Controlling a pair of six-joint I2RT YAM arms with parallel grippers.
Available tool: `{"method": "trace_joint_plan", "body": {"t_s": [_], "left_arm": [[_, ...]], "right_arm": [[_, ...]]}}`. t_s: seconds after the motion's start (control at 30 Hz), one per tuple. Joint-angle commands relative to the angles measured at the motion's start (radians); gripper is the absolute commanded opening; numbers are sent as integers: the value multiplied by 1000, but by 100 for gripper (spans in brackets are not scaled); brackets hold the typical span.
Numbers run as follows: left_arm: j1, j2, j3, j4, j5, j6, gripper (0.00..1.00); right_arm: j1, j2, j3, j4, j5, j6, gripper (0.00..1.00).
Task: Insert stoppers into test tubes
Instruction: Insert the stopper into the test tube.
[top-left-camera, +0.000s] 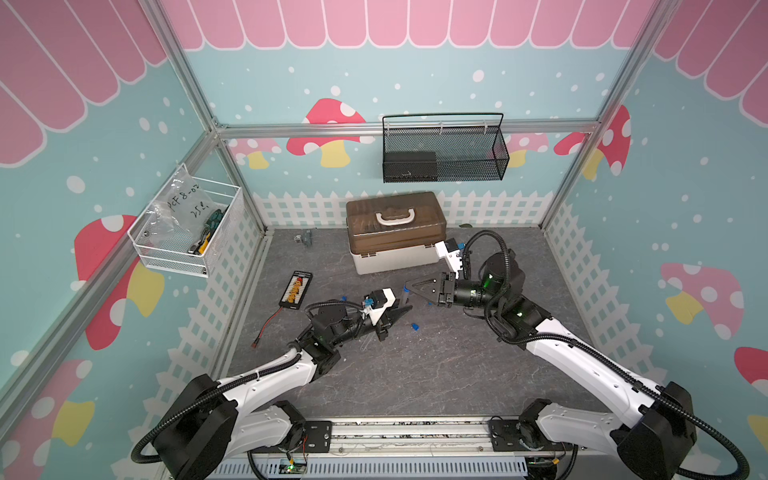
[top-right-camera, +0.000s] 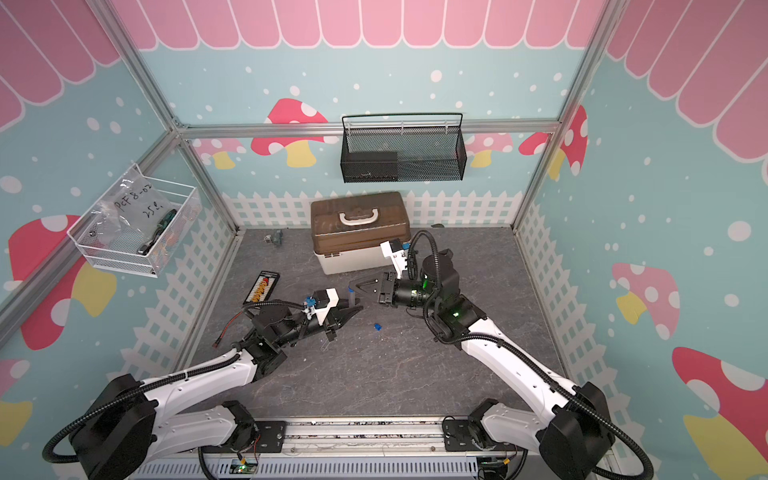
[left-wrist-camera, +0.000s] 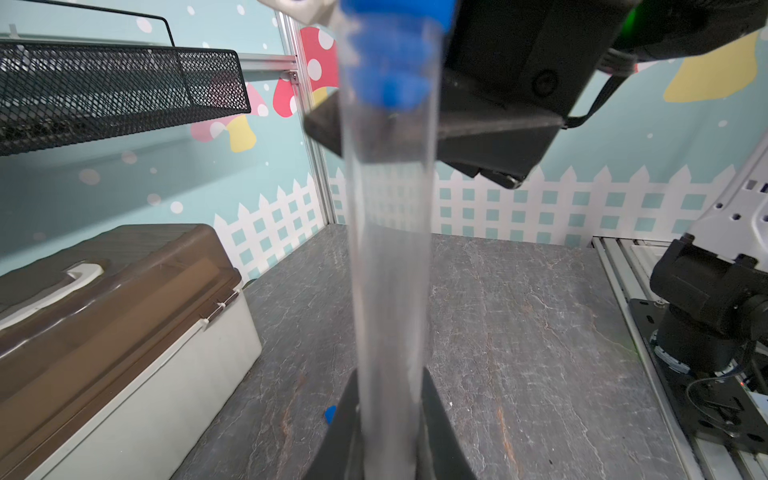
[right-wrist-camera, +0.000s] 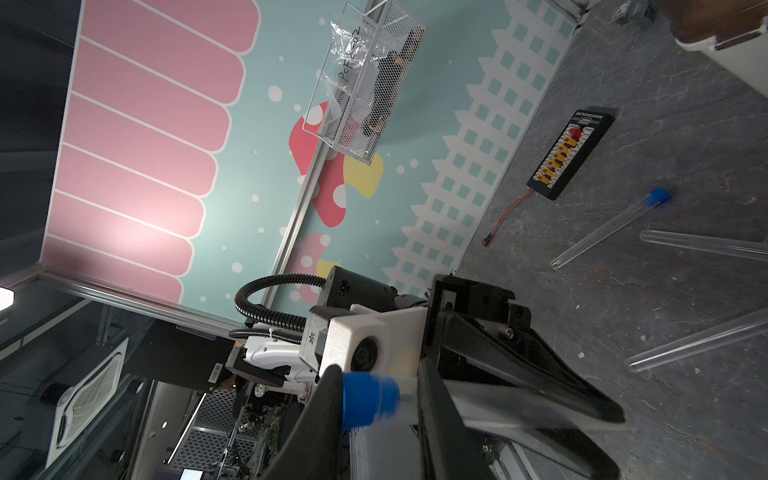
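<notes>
You have the left gripper (top-left-camera: 402, 311) clenched on a tube (left-wrist-camera: 390, 249), upright over the table's (top-left-camera: 415, 374) middle. A blue stopper (left-wrist-camera: 390, 62) sits in its mouth. The right gripper (top-left-camera: 409, 287) straddles that stopper; gripping or loose, cannot tell. A loose stopper (top-left-camera: 414, 327) lies nearby, toward the front edge.

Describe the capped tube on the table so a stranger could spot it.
Find the black board with yellow connectors by the left wall. Three tubes lie beside it; the capped tube is nearest the board and alone has a blue stopper.
</notes>
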Motion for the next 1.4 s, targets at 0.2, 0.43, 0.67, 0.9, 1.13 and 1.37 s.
{"method": "trace_joint_plan", "body": {"t_s": [0.2,0.43,0.67,0.9,1.13,1.37], "left_arm": [[-19,-90,166,299,94,104,0],[-22,-125,166,187,65,215,0],[-22,-150,172,154,21,282,0],[-22,-146,158,175,1,197,0],[-19,-148,143,-219,-59,227,0],[-18,-108,174,-707,-224,209,0]], "right_arm": [[8,67,-89,-301,40,10,25],[8,74,-93,-360,60,-16,24],[8,82,-88,-419,83,-50,24],[8,84,-69,-418,82,-52,26],[-62,-21,99,-406,9,-145,46],[-120,-96,171,-403,34,-247,63]]}}
